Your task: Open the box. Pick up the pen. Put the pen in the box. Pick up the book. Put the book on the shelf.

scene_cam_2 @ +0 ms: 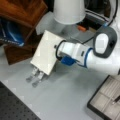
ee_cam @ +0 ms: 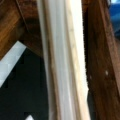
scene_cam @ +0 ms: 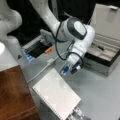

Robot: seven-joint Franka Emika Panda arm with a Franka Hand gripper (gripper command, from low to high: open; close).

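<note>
i see the gripper [scene_cam_2: 57,51] at frame centre open at the book [scene_cam_2: 46,52], beside the shelf [scene_cam_2: 23,11] at upper left; the box [scene_cam: 105,53] sits open at right.

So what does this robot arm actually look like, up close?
The arm is built of rounded glossy white segments, with a dark grey oval cap on one joint. A black cable loops along it. Near the wrist sits a small blue block, with a blue band beside it. The gripper's fingers show at the book's right edge in one front view.
</note>
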